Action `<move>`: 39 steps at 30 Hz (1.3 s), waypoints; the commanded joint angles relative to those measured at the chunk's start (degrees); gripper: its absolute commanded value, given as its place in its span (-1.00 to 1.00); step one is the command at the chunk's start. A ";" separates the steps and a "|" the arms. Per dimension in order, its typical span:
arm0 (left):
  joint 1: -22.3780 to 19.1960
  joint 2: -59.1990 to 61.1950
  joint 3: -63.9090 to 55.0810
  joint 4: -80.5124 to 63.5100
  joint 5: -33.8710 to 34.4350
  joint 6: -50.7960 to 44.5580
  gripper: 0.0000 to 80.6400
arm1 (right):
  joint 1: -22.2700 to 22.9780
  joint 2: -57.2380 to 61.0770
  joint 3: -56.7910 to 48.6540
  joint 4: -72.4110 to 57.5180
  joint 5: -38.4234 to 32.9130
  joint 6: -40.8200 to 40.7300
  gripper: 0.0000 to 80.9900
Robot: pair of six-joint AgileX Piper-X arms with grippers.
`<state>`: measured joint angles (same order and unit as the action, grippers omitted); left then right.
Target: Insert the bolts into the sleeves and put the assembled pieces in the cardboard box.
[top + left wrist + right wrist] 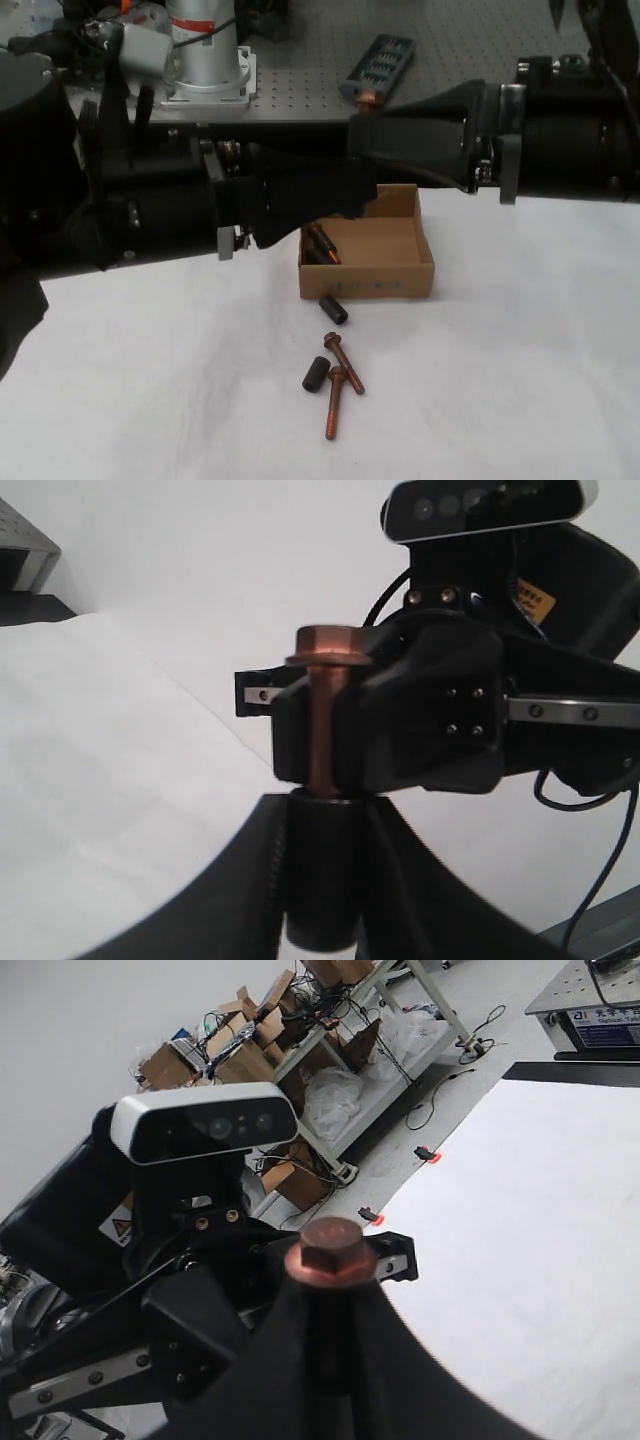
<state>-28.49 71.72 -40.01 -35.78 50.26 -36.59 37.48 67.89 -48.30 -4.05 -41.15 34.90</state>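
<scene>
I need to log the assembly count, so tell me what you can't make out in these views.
High view: an arm covers the left part of the cardboard box, so the pieces inside cannot be counted.
Left wrist view: the sleeve wall hides how deep the bolt sits.
Right wrist view: the sleeve is hidden behind the bolt head and the right gripper.

Your bench (300, 95) has a perforated metal top, and a white cloth (520, 380) covers the part of it nearer the arms. The cardboard box (366, 284) sits on the cloth. Just in front of the box lies a black sleeve (334, 310). Farther out from the box on that same side, two copper bolts (344, 363) (334, 402) lie against each other, with a second black sleeve (316, 373) just beside them. Behind the box, on the bare metal, you have a dark ridged case (381, 66) and a silver column base (207, 78).
</scene>
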 commanded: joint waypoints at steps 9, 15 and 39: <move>-0.37 0.73 -0.60 -0.33 -3.33 -0.27 -0.98 | 2.04 -0.50 -0.45 -0.23 -6.59 0.50 -0.44; -0.37 0.73 -0.60 -0.32 -3.22 1.60 -0.98 | 2.04 -0.50 -0.45 -0.23 -7.22 3.27 -0.02; -0.37 0.73 -0.60 -11.99 -3.45 0.62 -0.98 | 1.86 -0.78 -1.20 5.88 -0.37 -3.30 -0.05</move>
<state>-28.77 72.79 -39.42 -40.44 48.62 -35.09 38.62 67.13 -50.21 0.00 -39.32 30.66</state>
